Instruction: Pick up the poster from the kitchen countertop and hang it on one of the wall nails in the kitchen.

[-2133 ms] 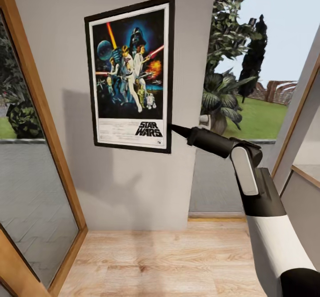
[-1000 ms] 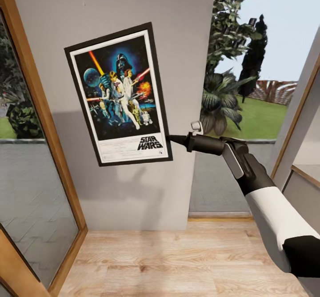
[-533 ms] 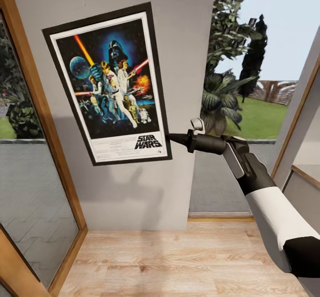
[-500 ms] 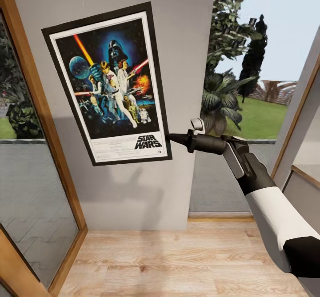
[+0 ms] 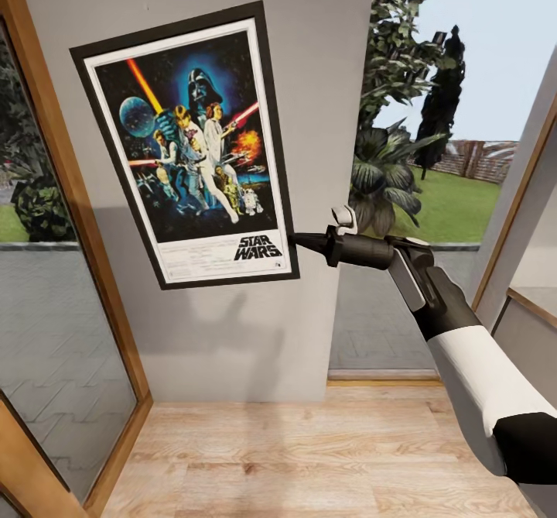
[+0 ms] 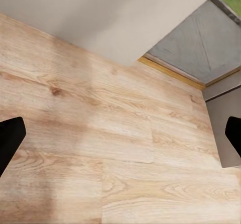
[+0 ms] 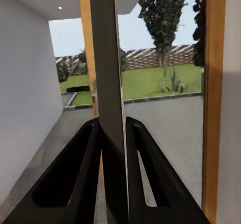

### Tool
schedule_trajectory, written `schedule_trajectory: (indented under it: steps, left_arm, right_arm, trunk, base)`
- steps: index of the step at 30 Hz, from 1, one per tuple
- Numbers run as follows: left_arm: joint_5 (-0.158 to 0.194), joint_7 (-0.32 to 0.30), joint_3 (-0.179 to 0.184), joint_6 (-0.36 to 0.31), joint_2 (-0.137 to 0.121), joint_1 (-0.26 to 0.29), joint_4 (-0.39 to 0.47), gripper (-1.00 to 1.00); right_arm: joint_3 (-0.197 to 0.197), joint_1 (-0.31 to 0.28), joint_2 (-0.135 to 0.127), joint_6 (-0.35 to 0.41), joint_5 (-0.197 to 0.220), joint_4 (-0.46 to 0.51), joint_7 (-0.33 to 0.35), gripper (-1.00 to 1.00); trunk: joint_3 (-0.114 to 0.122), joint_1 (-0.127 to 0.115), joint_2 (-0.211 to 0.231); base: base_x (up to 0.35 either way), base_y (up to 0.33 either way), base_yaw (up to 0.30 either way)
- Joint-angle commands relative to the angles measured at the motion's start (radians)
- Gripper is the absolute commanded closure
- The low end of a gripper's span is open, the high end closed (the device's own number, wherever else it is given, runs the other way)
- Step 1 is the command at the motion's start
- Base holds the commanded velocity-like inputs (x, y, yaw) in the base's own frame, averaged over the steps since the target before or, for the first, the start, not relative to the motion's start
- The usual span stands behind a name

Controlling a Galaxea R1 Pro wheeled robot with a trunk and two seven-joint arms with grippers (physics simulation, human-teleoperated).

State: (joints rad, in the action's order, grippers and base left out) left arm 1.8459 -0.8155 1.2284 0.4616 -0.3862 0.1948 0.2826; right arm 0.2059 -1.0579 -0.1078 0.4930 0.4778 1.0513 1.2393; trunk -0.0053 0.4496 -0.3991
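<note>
The portrait-format film poster [image 5: 184, 146], with a thin black frame, a white border and colourful figures on a dark blue field, lies against the plain pale grey wall panel [image 5: 232, 332]. It is tilted, its top leaning toward eleven o'clock. Bold black-and-white lettering near its lower right corner reads "STAR WARS"; the block of fine print beside that is too small to read. The right gripper [image 5: 298, 240], a pair of tapered black fingers on a black-and-white arm, meets the poster's lower right edge from three o'clock. In the right wrist view the gripper [image 7: 113, 148] is clenched on the poster [image 7: 106, 68], seen edge-on as a thin grey strip, with a finger [image 7: 75, 179] pressed to each face.

A tall orange-brown wooden window frame [image 5: 70, 193] stands at nine o'clock from the poster, and a leafy green garden plant [image 5: 383, 169] shows at three o'clock past the wall's edge.

In the left wrist view the left gripper's black fingertips [image 6: 10, 141] sit well apart at opposite sides, released and holding nothing, over pale light-oak plank flooring [image 6: 115, 153].
</note>
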Motion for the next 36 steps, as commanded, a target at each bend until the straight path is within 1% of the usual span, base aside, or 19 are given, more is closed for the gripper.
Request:
schedule_trajectory:
  steps: [1,11,15,17,20,25,27,36]
  left_arm:
    - [0.010,-0.002,0.008,0.003,-0.001,0.001,0.001,-1.00]
    - [0.010,-0.002,0.007,0.003,-0.001,0.001,0.001,-1.00]
    - [0.010,-0.002,0.008,0.003,0.000,0.000,0.001,-1.00]
    - [0.010,-0.002,0.008,0.003,0.000,0.000,0.001,-1.00]
    - [0.010,-0.002,0.008,0.003,0.000,0.001,0.001,-1.00]
    - [0.010,-0.002,0.008,0.003,0.000,0.001,0.001,-1.00]
    - [0.010,-0.002,0.008,0.003,0.000,0.001,0.001,-1.00]
    - [0.010,-0.002,0.008,0.003,0.000,0.001,0.001,-1.00]
  right_arm:
    - [0.003,-0.001,-0.001,0.012,0.011,-0.001,0.001,1.00]
    - [-0.003,0.006,-0.001,0.010,0.015,-0.014,-0.006,1.00]
    - [-0.034,0.007,-0.001,0.011,0.017,-0.015,-0.007,1.00]
    - [-0.060,0.008,0.000,0.011,0.018,-0.021,-0.007,1.00]
    - [-0.079,0.009,0.001,0.011,0.025,-0.041,-0.005,1.00]
    - [-0.086,0.009,0.000,0.010,0.057,-0.052,-0.004,1.00]
    - [-0.088,0.010,0.000,0.010,0.064,-0.053,-0.004,1.00]
    - [-0.089,0.016,0.000,0.010,0.070,-0.057,-0.004,1.00]
  trunk:
    - [-0.001,0.000,-0.001]
    - [-0.001,0.000,-0.001]
    - [-0.001,0.000,-0.001]
    - [-0.001,0.000,-0.001]
    - [-0.001,0.000,-0.001]
    - [-0.001,0.000,-0.001]
    - [-0.001,0.000,-0.001]
    - [-0.001,0.000,-0.001]
  base:
    - [0.000,0.000,0.000]
    - [0.000,0.000,0.000]
    - [0.000,0.000,0.000]
    - [0.000,0.000,0.000]
    - [0.000,0.000,0.000]
    - [0.000,0.000,0.000]
    - [0.000,0.000,0.000]
    - [0.000,0.000,0.000]
